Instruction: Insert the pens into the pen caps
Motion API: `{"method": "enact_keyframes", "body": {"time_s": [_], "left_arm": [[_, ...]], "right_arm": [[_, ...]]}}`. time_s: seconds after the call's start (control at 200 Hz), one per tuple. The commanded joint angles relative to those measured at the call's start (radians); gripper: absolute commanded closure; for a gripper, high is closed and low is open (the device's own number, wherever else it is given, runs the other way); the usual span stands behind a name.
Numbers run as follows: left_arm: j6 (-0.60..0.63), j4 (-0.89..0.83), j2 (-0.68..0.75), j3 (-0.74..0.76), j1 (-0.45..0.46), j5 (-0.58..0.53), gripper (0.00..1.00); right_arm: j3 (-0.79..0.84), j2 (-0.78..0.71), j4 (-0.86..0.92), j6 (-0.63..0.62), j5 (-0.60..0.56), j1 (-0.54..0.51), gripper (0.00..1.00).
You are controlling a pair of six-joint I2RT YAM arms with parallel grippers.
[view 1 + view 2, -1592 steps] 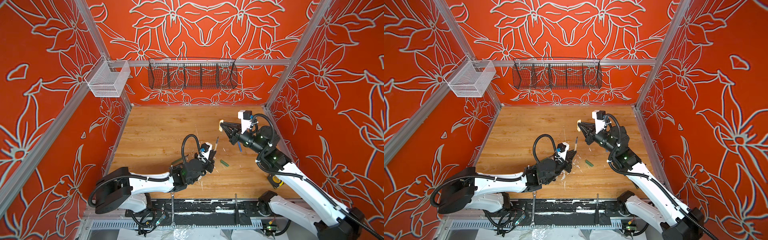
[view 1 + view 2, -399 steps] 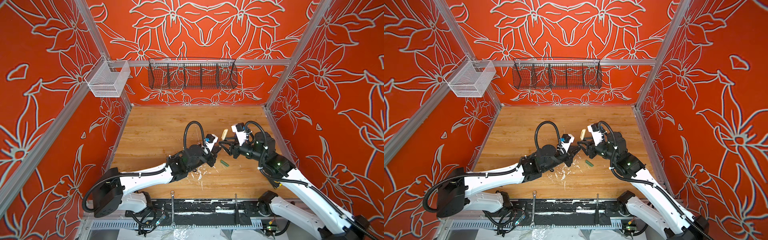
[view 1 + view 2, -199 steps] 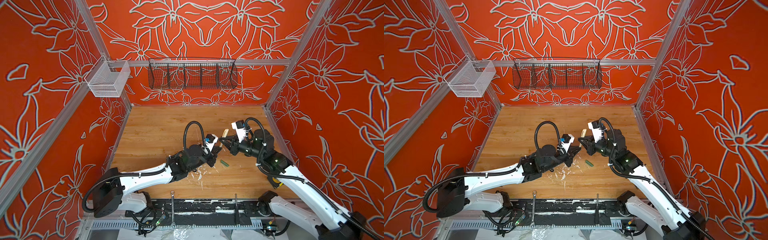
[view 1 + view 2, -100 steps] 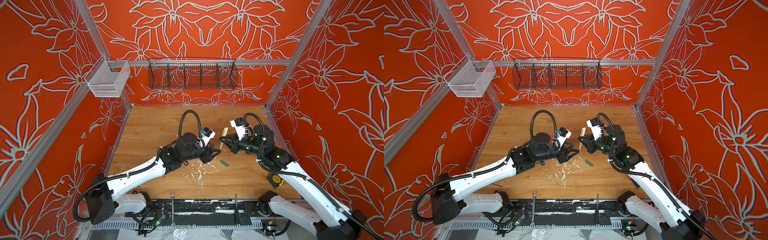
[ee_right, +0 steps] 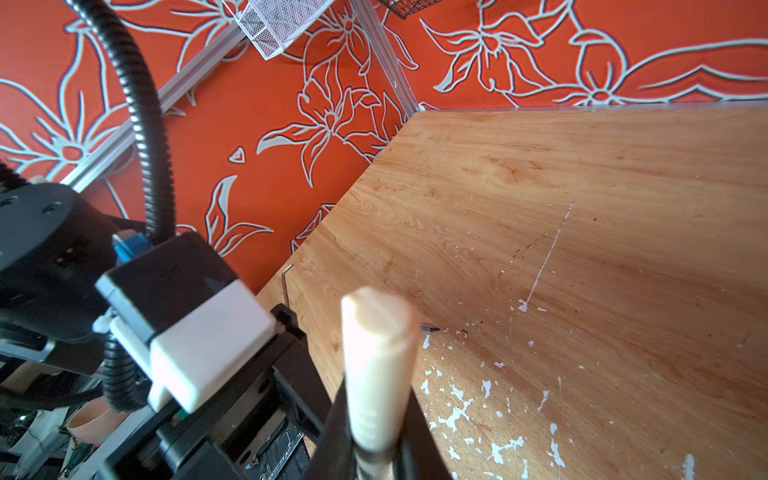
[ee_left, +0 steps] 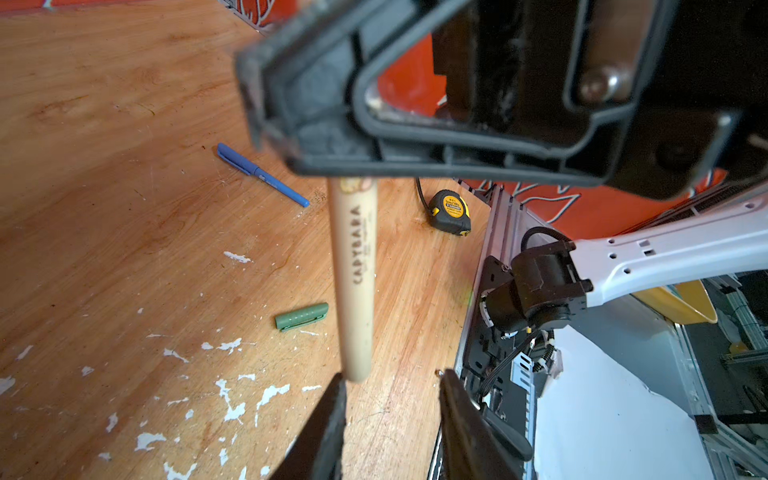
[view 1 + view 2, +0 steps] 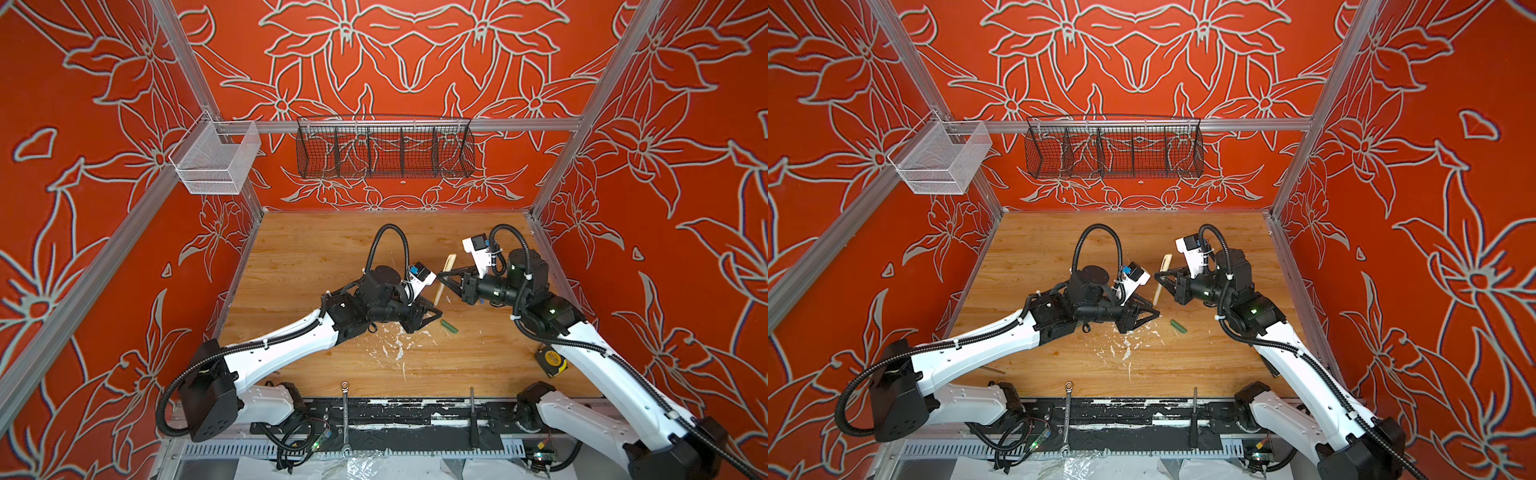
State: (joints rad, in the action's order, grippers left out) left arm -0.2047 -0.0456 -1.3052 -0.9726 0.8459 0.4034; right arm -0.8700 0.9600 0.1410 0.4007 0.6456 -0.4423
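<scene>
Orange floral walls point(image 7: 395, 62); paint-flecked wooden floor point(image 7: 316, 249)

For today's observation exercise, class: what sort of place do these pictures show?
Likely a robot test cell: a left arm and right arm reach over a wooden tabletop, boxed in by orange flower-patterned walls.

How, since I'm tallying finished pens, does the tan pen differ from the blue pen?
The tan pen is clamped in the right end effector and raised in the air. The blue pen lies flat on the wooden table, touched by nothing. The tan pen shows dark lettering along its barrel, while the blue pen has only a small pale mark. Shared: both look capped, with no dark tip showing.
</scene>
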Motion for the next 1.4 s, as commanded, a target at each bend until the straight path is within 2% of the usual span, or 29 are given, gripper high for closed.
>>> {"method": "enact_keyframes", "body": {"time_s": [0.0, 0.39, 0.525, 0.751, 1.121, 1.376, 1.396], "left_arm": [[0.000, 0.006, -0.005, -0.031, -0.011, 0.033, 0.64], [-0.010, 0.022, -0.004, -0.031, -0.015, 0.043, 0.62], [-0.013, 0.024, -0.017, -0.034, -0.015, 0.046, 0.65], [-0.014, 0.027, -0.024, -0.040, -0.018, 0.035, 0.75], [-0.027, 0.041, -0.064, -0.049, -0.021, 0.048, 1.00], [-0.044, 0.046, -0.059, -0.030, -0.033, 0.009, 1.00], [-0.047, 0.046, -0.059, -0.029, -0.034, 0.006, 0.90]], "right_arm": [[0.025, -0.010, -0.054, 0.029, 0.042, 0.004, 1.00], [0.086, 0.002, -0.146, 0.096, 0.064, 0.004, 1.00], [0.116, -0.006, -0.214, 0.136, 0.048, 0.003, 1.00], [0.152, -0.005, -0.267, 0.163, 0.045, 0.004, 1.00], [0.165, -0.014, -0.276, 0.156, 0.039, 0.003, 1.00], [0.165, -0.049, -0.229, 0.129, 0.027, 0.004, 1.00], [0.166, -0.048, -0.228, 0.130, 0.028, 0.004, 1.00]]}}
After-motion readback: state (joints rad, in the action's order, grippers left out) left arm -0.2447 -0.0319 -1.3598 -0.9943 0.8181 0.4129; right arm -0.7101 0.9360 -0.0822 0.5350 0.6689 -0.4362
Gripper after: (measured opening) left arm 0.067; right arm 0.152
